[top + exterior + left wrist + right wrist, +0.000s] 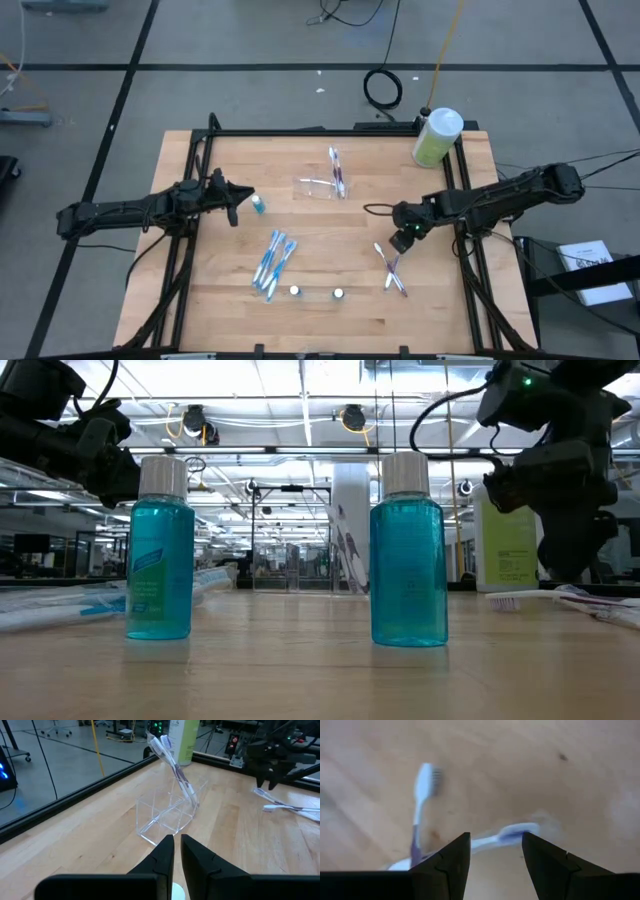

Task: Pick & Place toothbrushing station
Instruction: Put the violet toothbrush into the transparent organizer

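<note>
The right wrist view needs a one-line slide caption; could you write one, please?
Open right gripper poised over two crossed toothbrushes lying on the wooden table.

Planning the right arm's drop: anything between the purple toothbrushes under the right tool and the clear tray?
Nothing visible. Bare wood lies between the toothbrushes under the open right tool and the tray; the left tool is off to the side.

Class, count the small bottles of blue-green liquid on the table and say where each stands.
3. Two stand side by side near the table's front edge, left bottle and right bottle; a third bottle is at the left claw. More could be hidden.
</note>
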### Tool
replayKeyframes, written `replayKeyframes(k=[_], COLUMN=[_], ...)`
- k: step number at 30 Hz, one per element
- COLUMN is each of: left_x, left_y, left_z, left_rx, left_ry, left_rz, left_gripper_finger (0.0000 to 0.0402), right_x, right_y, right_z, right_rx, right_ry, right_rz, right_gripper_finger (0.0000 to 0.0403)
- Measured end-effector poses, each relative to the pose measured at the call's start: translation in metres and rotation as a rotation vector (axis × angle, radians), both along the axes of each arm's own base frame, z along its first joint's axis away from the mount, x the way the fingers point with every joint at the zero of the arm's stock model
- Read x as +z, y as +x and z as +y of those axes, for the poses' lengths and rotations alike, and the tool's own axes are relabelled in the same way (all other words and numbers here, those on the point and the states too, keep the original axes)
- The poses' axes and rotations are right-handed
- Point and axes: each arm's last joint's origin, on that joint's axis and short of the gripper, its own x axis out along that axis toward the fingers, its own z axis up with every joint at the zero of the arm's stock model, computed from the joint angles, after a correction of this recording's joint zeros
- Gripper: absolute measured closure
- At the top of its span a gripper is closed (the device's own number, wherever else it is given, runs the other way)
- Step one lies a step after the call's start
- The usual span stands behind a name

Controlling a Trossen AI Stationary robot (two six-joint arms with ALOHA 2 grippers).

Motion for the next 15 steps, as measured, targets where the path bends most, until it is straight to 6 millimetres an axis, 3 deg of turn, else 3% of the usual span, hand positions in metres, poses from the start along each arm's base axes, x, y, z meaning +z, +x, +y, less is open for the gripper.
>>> replayKeyframes(k=[15], left_x=[0.0000], left_y=[0.0000], left_z=[0.0000], left_rx=[0.000], left_ry=[0.000], left_rz=[0.000], left_gripper_finger=[0.0364], right_x=[-0.0055], right_y=[-0.0044], right_z=[-0.0014], right_rx=[-0.110], right_ry=[-0.020], right_rz=[0.097], right_gripper_finger=[0.0232])
